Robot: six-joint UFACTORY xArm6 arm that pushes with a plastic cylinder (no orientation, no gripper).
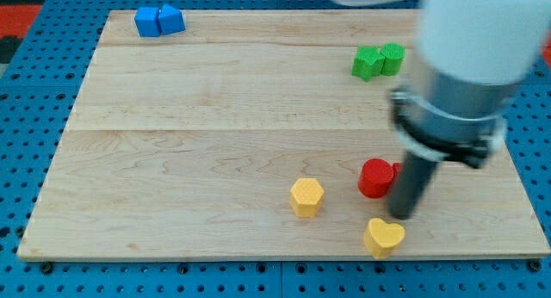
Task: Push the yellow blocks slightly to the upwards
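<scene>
Pale wooden board [215, 117]; my tip [400, 217] just above yellow heart block [383, 237]; yellow hexagon block [306, 197] leftward; no jaws.

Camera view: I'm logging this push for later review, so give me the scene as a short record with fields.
tip: my tip just above the yellow heart block, right of the red blocks
yellow heart block: near the view's bottom edge
yellow hexagon block: left of the heart, apart from it
red blocks: partly hidden by the rod
green blocks: pair, upper right
blue blocks: pair, upper left
</scene>
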